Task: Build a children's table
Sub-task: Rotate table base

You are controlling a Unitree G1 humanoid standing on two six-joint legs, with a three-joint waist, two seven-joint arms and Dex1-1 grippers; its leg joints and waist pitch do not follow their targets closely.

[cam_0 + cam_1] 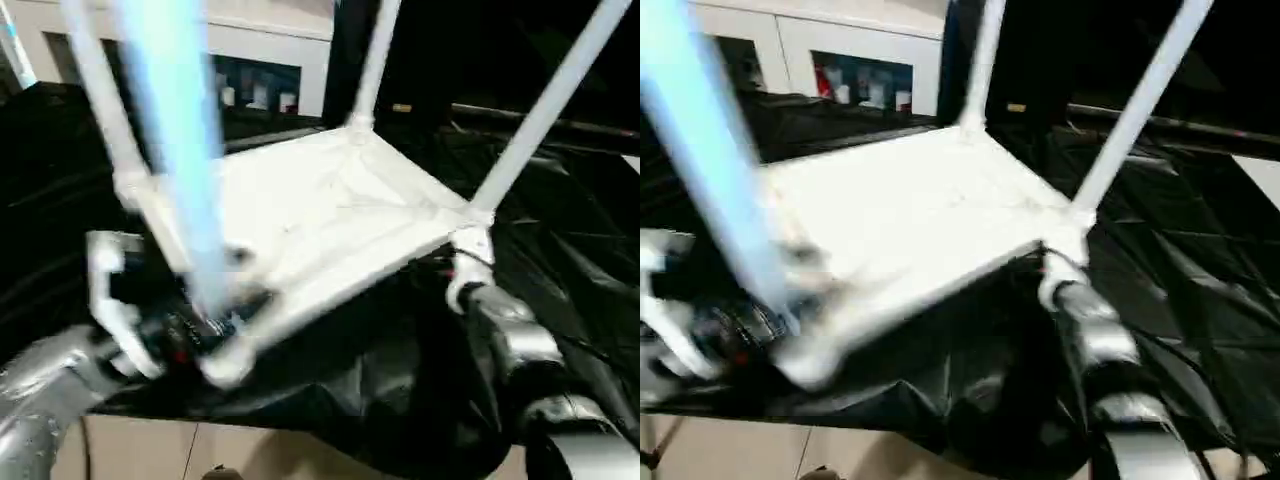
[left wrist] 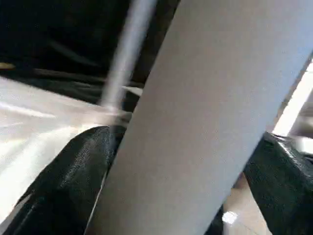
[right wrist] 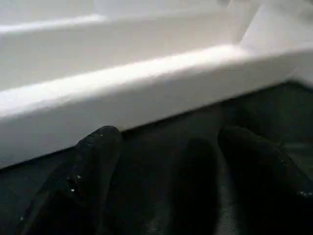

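While tabletop (image 1: pixel 320 215) lies upside down with 3 legs up, left gripper (image 2: pixel 181 161) pinches 4th leg (image 1: pixel 175 130) in near-left socket; right gripper (image 3: pixel 166 171) fingers spread beside near-right rim. Next, likely: keep turning table by seated leg.

place: I'd say indoor room, demo/lab-type setup, not a lived-in home
work surface: black sheet (image 1: pixel 560 250) w/ creases, draped over the bench
backgrnd: white cabinet (image 1: pixel 262 60) w/ glass doors, small items inside, too blurred to ID
floor: pale tiles (image 1: pixel 250 455) under bench edge
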